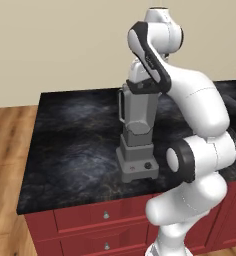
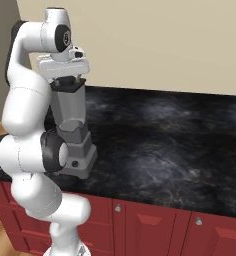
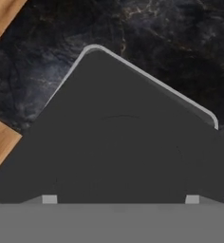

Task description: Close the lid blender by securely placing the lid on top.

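- Desk (image 1: 75,145): slab top of dark, near-black marbled stone with pale veining, matte sheen; straight square edges. The same stone shows in the hand view around the lid.
- Below the top: red cabinet fronts (image 2: 155,225) with flat panels and small round silver knobs (image 2: 118,207).
- Room: plain beige wall (image 2: 165,40) behind the desk; wood plank floor (image 1: 7,150) in warm orange-brown to the left, also seen at the left edge of the hand view.
- Blender (image 1: 138,137): stands upright on the desk, near its front edge. Grey, tall tapered square jar with a side handle on its left in the left base view; stepped grey base with a black knob (image 1: 147,165).
- Lid (image 3: 123,142): flat, squarish, dark grey-black, rounded corners. In the hand view it sits directly under the camera, with a thin light-grey rim of the jar showing along two of its edges. In the right base view it sits at the jar's top (image 2: 68,85).
- End effector (image 2: 67,79): directly above the jar top, pointing down, at the lid. Fingers are hidden by the hand body and the lid; cannot tell whether clenched or released.
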